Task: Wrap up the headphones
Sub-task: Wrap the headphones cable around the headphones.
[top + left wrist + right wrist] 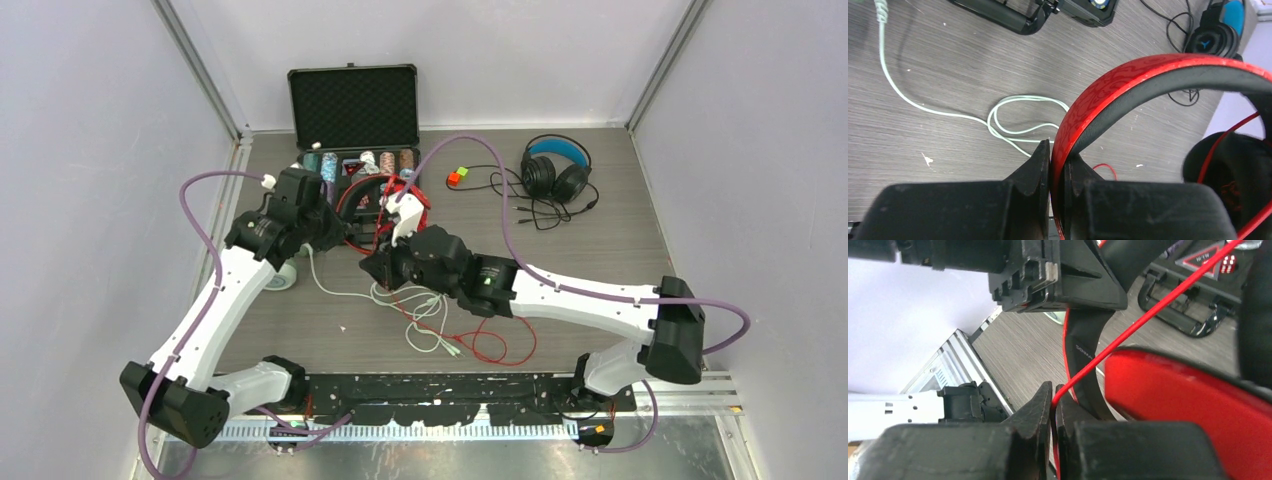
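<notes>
Left gripper point(1058, 167) on red headphones point(1128, 82); mint cable point(1018, 112), black case point(353, 105) nearby.

Grey wood-grain surface point(620, 240) here. An open black case point(353, 105) sits on it at the back. Right of that are a few small coloured blocks point(457, 177), then black headphones point(556, 170) with their cable tangled beside them. Mid-surface a pale cable point(1023, 98) lies in loops, and a red cable point(487, 352) is coiled nearer the front.
</notes>
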Tool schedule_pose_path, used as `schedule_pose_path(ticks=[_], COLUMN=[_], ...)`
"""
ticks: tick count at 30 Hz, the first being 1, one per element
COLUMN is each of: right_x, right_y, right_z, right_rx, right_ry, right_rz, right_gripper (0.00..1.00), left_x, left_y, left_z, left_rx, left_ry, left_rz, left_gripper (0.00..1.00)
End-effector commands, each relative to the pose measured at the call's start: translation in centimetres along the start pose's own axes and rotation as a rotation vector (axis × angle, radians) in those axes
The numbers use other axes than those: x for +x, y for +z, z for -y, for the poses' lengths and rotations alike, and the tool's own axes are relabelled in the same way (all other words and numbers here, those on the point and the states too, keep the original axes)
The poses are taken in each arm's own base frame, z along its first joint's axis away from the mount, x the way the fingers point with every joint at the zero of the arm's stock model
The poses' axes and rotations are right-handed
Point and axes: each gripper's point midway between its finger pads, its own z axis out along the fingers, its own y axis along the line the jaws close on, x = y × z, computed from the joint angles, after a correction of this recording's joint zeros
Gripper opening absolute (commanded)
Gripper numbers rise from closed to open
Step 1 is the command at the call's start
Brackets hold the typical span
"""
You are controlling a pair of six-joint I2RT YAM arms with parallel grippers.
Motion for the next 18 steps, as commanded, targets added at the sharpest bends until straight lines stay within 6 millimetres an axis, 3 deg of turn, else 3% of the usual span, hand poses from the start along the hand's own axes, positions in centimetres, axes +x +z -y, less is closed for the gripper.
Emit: schedule_pose_path(ticks=[1,11,15,18], right_x=[-0.9,2.3,3.7,4.7], right_y=[-1.8,-2.1,-1.8,-1.7], right_z=[-1.7,-0.6,0.6,1.2], right_rx=[-0.114,-0.167,-0.143,-0.144], right_ry=[-0.148,-0.278,-0.275,-0.262], right_rz=[0.105,0.108,0.116,0.126], right_gripper=[0.15,0.2,0.06,0.05], left_x=[-4.0,-3.6,-3.7,-3.8], left_y=[-4.0,-5.4,-6.0,-6.4], left_z=[5.9,7.7,8.1,8.2], left_rx=[0.249,0.352,0.375,0.386], left_ry=[-0.127,-0.191,-0.195,-0.199], left_rz=[0.125,0.085,0.083,0.088], left_gripper=[0.0,0.0,0.0,0.0])
